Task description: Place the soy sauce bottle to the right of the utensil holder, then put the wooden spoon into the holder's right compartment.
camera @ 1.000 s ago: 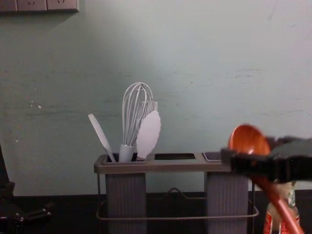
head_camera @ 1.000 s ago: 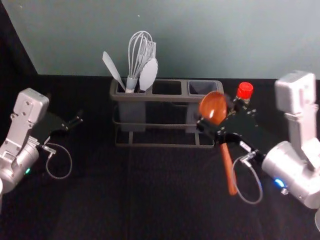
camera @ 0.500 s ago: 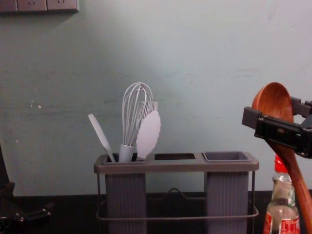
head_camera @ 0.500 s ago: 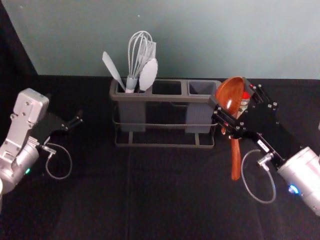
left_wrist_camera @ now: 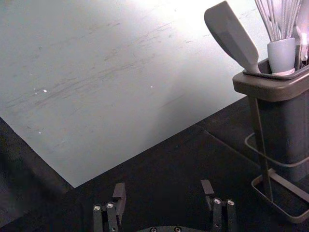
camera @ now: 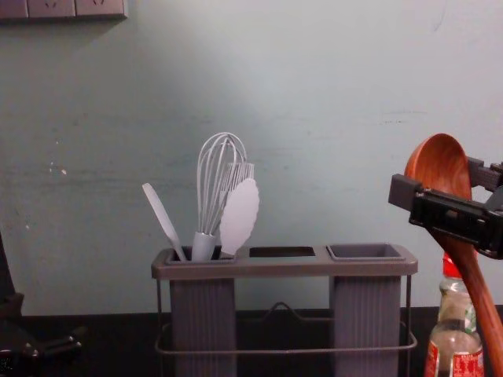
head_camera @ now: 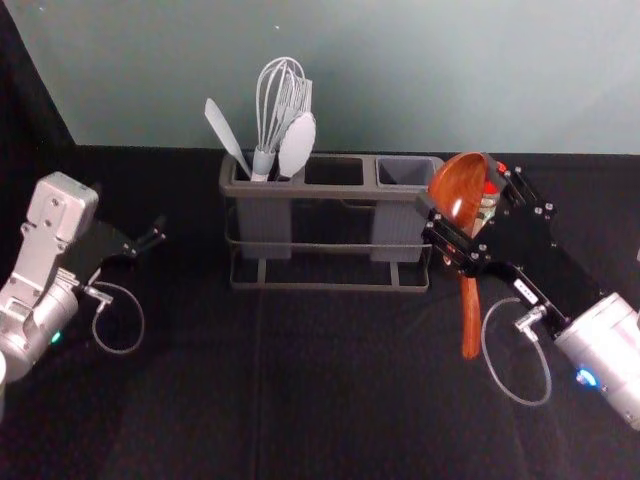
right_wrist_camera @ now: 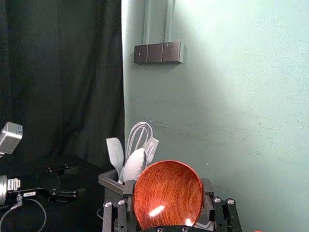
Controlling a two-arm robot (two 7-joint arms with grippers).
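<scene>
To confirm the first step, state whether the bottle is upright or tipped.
Upright: the bottle stands right of the holder, red cap on top.

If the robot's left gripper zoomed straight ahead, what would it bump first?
Probably the wall. The left gripper seems to point past the utensil holder, but depth is unclear, so it might brush the black table first.

Wooden spoon [camera: 440, 166]: aloft, glossy, tilted, bowl up; soy sauce bottle [camera: 450, 343]: red-capped, upright, behind spoon, right of grey utensil holder [camera: 283, 268].
</scene>
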